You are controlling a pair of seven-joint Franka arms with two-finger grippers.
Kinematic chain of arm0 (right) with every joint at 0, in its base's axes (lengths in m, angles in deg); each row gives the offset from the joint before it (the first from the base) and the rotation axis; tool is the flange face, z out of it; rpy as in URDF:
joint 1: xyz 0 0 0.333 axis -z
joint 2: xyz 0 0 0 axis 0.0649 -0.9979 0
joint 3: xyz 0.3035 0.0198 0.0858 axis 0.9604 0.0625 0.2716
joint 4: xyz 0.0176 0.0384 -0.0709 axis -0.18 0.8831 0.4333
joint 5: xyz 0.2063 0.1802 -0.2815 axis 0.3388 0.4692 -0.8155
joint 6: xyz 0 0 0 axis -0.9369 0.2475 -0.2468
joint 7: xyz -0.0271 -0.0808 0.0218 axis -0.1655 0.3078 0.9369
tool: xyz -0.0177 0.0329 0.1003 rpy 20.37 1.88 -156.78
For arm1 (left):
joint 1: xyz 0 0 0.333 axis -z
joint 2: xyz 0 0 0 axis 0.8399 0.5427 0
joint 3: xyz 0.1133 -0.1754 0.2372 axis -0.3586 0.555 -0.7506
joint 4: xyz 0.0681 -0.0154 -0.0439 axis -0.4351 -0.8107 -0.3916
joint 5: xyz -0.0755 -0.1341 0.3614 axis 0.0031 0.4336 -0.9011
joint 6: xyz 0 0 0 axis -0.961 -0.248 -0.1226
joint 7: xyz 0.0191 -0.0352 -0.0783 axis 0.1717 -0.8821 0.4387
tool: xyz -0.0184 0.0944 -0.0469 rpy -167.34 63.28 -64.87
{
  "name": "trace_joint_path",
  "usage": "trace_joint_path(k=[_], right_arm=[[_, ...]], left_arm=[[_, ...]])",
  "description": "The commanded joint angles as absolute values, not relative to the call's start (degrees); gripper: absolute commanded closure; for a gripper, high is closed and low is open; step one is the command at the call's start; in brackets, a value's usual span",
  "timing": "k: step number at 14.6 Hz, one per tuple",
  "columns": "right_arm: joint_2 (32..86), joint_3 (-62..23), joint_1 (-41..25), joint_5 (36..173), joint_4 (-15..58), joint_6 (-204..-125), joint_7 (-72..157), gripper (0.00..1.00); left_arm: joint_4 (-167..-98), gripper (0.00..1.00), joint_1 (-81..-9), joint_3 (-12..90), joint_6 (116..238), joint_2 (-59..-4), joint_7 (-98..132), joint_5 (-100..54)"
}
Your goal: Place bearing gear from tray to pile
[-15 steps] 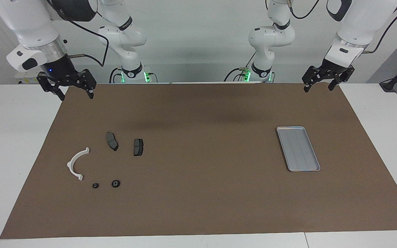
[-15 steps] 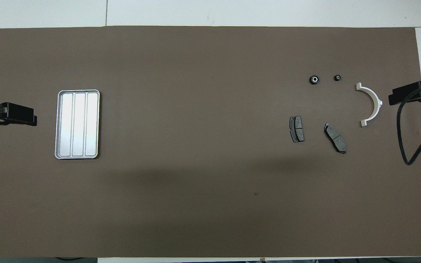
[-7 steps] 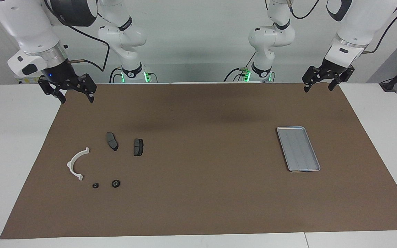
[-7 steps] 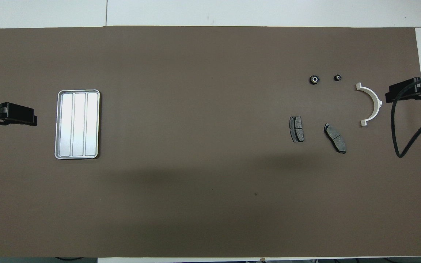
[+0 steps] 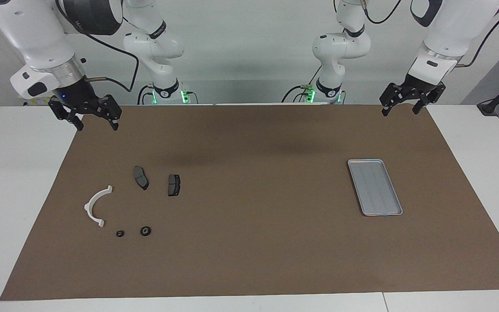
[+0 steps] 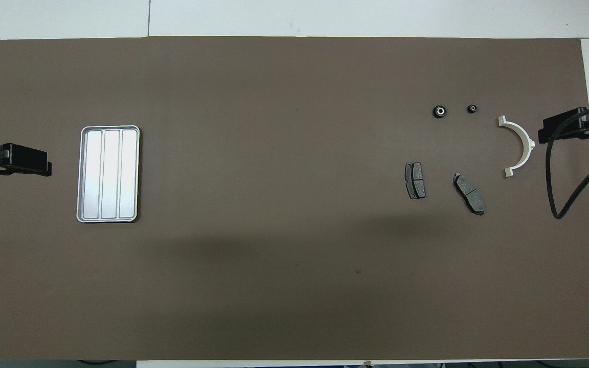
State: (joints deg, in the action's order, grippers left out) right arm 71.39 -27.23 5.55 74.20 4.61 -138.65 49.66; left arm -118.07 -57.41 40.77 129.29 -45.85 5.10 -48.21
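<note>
Since the tray (image 5: 375,187) shows only bare ridges and holds nothing, the chief hazard is a needless descent: a pincer sent there would likely close on air or scrape metal. Clock read on the overhead view, twelve pointing away from the robots. Tray: nine o'clock of the mat's centre. Pile (image 6: 468,193): three o'clock, comprising a white bracket (image 5: 87,207) and two dark pads (image 5: 173,185). Bearing gears (image 5: 145,231), two: on the mat at twelve o'clock of the pads, not delivered yet. Being small and round, they could probably roll if nudged. Right gripper (image 5: 96,125): raised over the mat's edge near the pile, jaws wide, empty, with a slack cable (image 6: 555,194) that may snag. Left gripper (image 5: 399,112): raised over the mat's left edge, wide, empty, waiting. Surface: brown mat (image 5: 249,260), flat, on a white table (image 5: 15,173). Room: pale wall.
</note>
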Motion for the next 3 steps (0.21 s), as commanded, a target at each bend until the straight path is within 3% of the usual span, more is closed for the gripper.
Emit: trace_joint_path(k=[1,3], right_arm=[[71.2,-26.7,6.4,74.3,4.0,-139.2,48.4,0.00],[71.2,-26.8,6.4,74.3,4.0,-139.2,48.3,0.00]], left_arm=[[-117.7,0.00,-57.3,40.7,128.2,-46.5,4.8,-47.8],[-117.7,0.00,-57.3,40.7,128.1,-46.5,4.8,-47.8]])
